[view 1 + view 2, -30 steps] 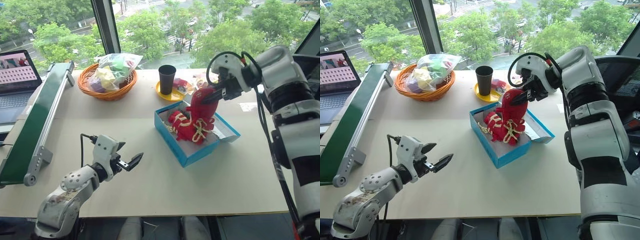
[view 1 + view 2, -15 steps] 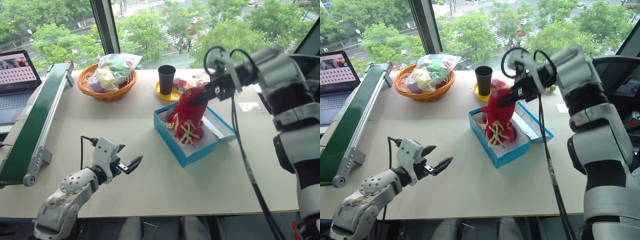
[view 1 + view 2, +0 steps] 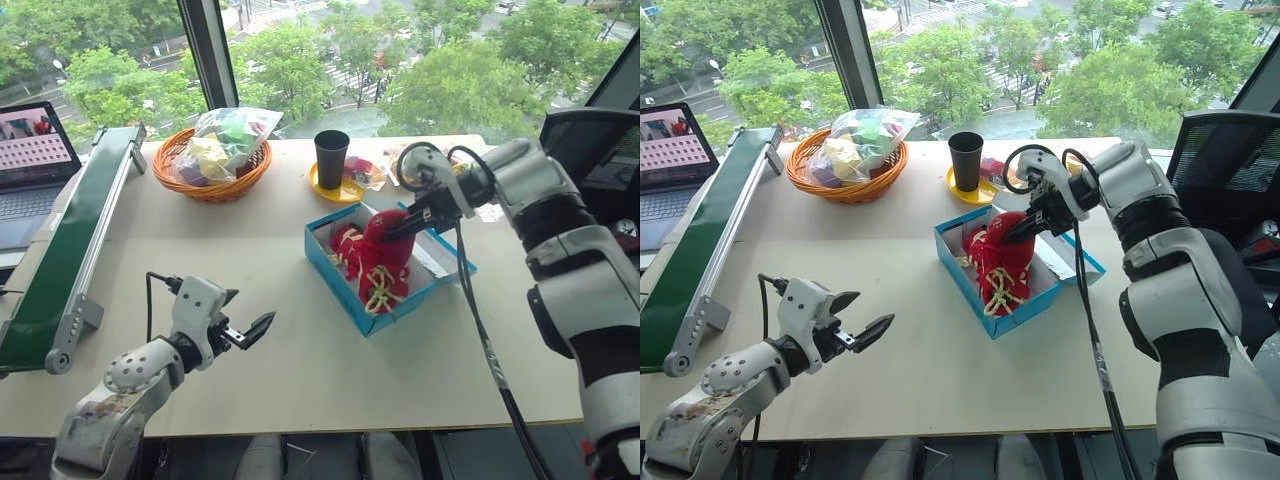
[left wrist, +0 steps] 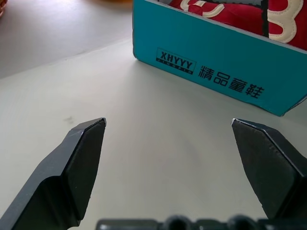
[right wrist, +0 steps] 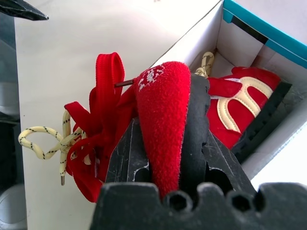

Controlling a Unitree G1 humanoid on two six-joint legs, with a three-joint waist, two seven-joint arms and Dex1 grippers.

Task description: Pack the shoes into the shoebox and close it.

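Two red shoes (image 3: 375, 262), one turquoise shoebox (image 3: 340, 285), one orange basket (image 3: 212, 183), one black cup (image 3: 332, 158), one yellow saucer (image 3: 322, 187), one laptop (image 3: 32, 160), two pincers: left (image 3: 245, 327), right (image 3: 392, 232).

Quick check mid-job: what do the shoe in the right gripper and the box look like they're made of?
The shoe clamped in the right gripper looks like soft red fabric with a fuzzy, napped surface; its laces look like woven cord, pale with dark flecks. The shoebox looks like thin cardboard, matte turquoise outside with printed lettering, plain white inside.
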